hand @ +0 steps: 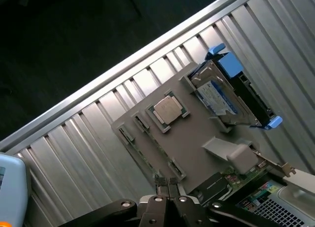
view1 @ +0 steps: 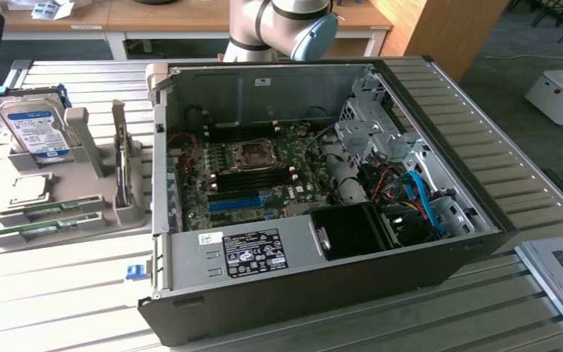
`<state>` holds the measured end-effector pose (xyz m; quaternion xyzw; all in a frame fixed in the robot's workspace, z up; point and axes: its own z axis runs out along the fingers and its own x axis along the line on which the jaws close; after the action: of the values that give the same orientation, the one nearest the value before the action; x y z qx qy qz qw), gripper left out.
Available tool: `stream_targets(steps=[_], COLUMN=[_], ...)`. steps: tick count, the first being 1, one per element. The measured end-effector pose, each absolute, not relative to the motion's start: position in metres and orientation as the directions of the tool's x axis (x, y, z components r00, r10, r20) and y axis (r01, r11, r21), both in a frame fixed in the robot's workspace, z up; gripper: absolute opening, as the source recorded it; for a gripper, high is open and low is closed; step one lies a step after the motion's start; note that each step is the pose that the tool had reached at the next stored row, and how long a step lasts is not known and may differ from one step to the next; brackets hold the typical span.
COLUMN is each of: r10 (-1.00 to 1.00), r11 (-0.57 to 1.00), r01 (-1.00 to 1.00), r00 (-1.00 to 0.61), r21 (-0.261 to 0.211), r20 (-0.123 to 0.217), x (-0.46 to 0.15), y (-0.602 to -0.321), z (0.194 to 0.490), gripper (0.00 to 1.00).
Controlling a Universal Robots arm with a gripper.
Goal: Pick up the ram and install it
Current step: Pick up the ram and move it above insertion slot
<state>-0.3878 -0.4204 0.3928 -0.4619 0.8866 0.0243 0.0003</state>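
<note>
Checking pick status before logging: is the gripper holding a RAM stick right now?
No, the gripper is shut with nothing between its jaws, and the grey parts tray lies beyond it.

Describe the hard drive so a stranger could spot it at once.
On the exterior view's left, beside the open computer case, sits a grey holder. The hard drive stands upright at its far end: a silver box with a blue-and-white label, far bulkier than the flat square chip before it.

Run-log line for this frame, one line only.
gripper: shut, empty, above grey plastic parts holder | ram: two long green circuit-board sticks, both in holder | install: not done
</note>
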Motion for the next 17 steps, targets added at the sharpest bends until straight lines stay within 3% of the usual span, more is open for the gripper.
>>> stream_targets(steps=[17], r10=[-0.921], r11=[0.388], r01=[-0.921], r00=[-0.389], r21=[0.043], r20=[-0.023], x=[-0.3878], y=[-0.4204], z=[0.3928], gripper=[0.10])
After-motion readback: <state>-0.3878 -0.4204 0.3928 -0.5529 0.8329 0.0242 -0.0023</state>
